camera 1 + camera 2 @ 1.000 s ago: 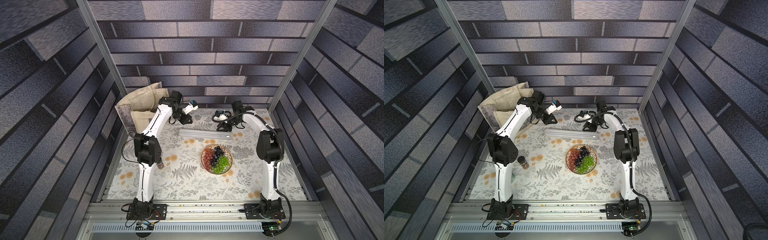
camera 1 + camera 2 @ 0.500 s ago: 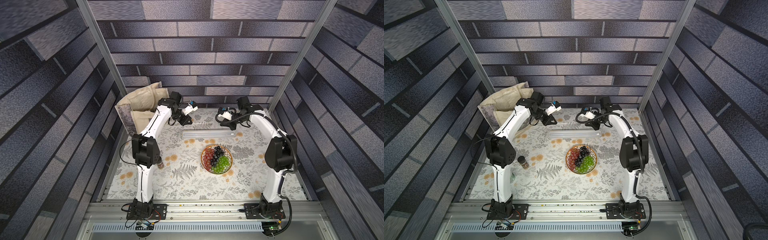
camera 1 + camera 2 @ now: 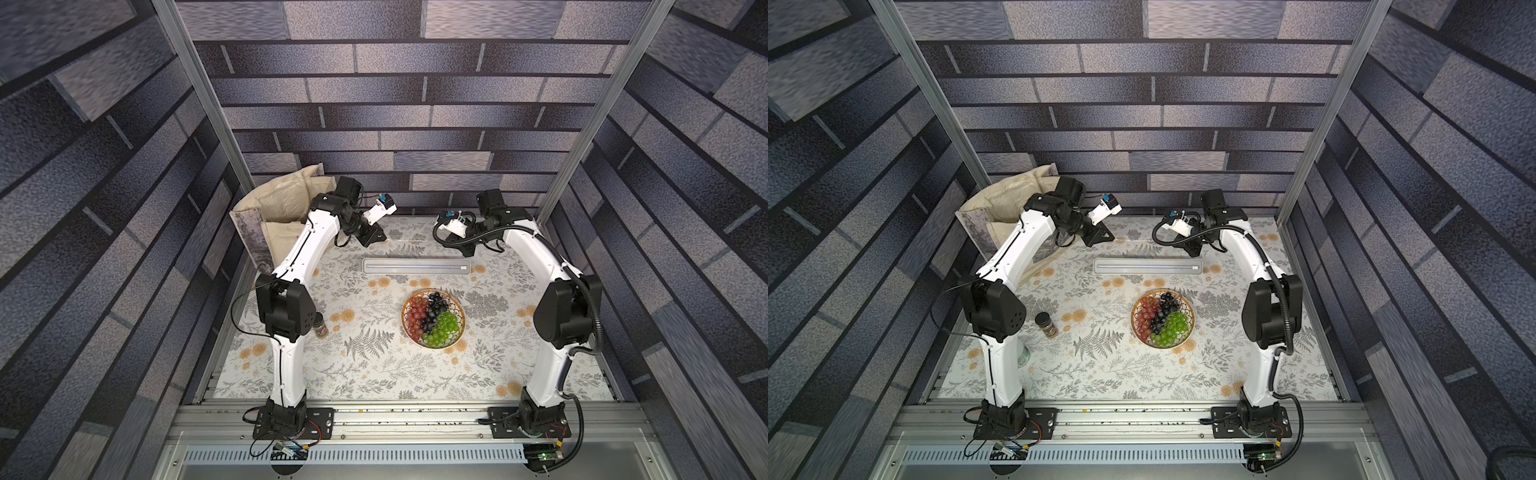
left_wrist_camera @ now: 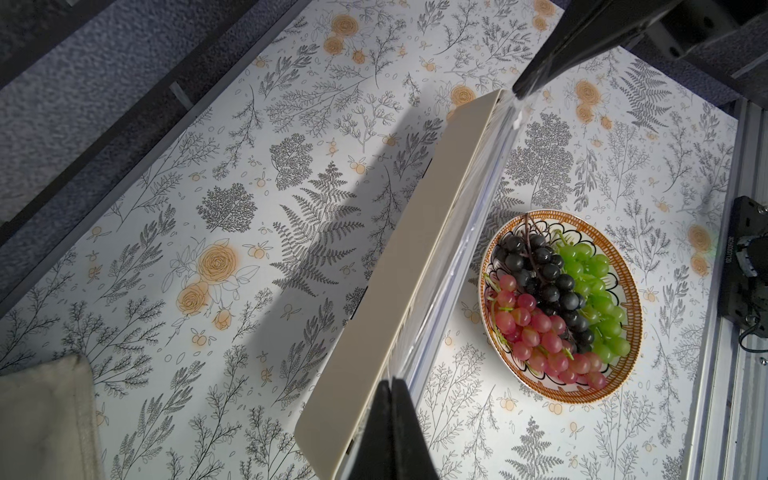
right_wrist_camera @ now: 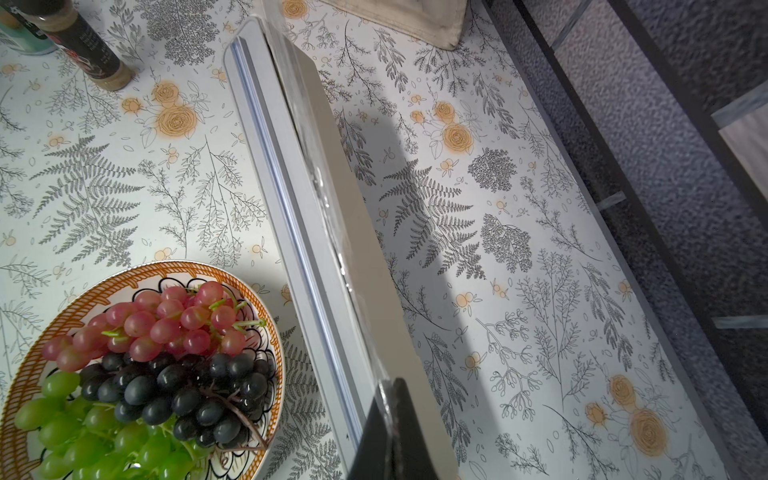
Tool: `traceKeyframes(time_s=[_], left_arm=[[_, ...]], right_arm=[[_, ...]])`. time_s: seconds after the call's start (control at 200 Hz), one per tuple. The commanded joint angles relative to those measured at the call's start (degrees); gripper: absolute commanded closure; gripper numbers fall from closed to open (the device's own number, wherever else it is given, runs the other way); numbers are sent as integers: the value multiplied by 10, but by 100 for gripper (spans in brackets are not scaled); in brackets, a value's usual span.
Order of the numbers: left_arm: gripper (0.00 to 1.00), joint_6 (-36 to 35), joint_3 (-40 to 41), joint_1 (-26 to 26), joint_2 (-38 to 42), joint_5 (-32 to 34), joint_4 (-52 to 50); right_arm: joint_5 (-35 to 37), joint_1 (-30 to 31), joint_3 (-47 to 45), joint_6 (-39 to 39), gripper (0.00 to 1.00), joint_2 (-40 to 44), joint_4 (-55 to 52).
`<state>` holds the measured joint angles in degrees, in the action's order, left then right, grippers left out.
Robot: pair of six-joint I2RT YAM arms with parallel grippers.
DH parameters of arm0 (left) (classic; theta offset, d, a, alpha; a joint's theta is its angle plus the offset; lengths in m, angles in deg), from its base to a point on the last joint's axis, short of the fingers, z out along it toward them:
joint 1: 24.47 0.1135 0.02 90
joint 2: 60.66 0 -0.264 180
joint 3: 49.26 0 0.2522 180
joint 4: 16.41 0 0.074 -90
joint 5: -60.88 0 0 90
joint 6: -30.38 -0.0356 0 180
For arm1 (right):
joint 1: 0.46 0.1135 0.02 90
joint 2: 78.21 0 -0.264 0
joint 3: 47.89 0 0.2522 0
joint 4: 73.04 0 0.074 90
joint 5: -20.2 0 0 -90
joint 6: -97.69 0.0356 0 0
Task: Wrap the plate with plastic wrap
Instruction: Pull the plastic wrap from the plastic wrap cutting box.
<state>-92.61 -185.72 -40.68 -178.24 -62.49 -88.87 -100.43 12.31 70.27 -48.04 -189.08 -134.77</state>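
Checked the wrist cams first. Found the left gripper (image 4: 391,380) with both black fingers pressed flat together, pinched on one end of the thin transparent glossy plastic wrap (image 4: 465,241). Same deal for the right gripper (image 5: 394,382): fingers together, clamped on the opposite end, film crinkled around the tips. Saw that clear strip pulled taut between the two claws, running along the length of the long narrow pale grey-white dispenser box (image 4: 415,266). Caught the right gripper's tip (image 4: 519,89) from the left wrist cam too, holding its corner of film near the far end of the box.

From both top views, spotted the dispenser box (image 3: 415,266) (image 3: 1147,266) hanging crosswise in the air above the white floral-print tablecloth (image 3: 374,365). Had the two grippers hanging just behind it on the back-wall side. Couldn't really make out the film from up there, maybe just a faint bright line between the tips.

Found the round shallow plate with the golden-tan woven-look rim (image 3: 456,305) (image 3: 1187,305) on the cloth on the near side of the box, close but not touching. Loaded with red, dark purple and green grapes (image 3: 432,320), uncovered.

Also noticed a small dark-lidded jar (image 3: 1045,324) beside the left arm and a beige cushion (image 3: 286,199) propped in the back left corner.
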Motion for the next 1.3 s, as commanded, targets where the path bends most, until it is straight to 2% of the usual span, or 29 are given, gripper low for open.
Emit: traceKeyframes(time_s=[0.0,1.292], left_arm=[[100,2,-13,-2,36,-2,7],[100,16,-85,-12,48,8,-6]], right_arm=[[-4,0,17,12,100,35,23],[64,0,5,26,100,114,77]])
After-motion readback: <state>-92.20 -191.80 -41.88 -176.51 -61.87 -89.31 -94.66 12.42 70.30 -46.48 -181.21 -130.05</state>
